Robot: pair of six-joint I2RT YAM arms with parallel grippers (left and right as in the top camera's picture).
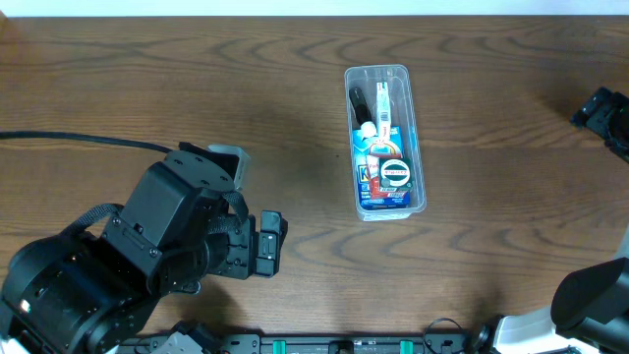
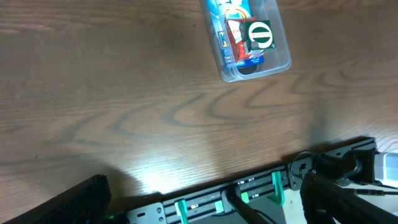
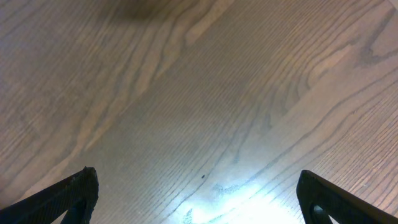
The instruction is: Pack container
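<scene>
The left gripper (image 2: pixel 205 186) is spread wide and holds nothing above the desk (image 2: pixel 124 93), with the container (image 2: pixel 267 67), which has small things inside, lying well ahead of it and somewhat to its right, while the right gripper (image 3: pixel 196 174) is equally spread, empty, touching nothing.

no word, brand or number can be read for certain in any view. the nearest thing to a sign is a round label (image 1: pixel 394 171), dark green and white, lying on top of the goods in the container (image 1: pixel 377 69), right of centre in the overhead view and at the upper middle of the left wrist view. it shows a white bar inside a dark ring, and any lettering is too small to make out. the blue and red packet (image 1: pixel 366 182) under it bears print, blurred beyond reading.
</scene>
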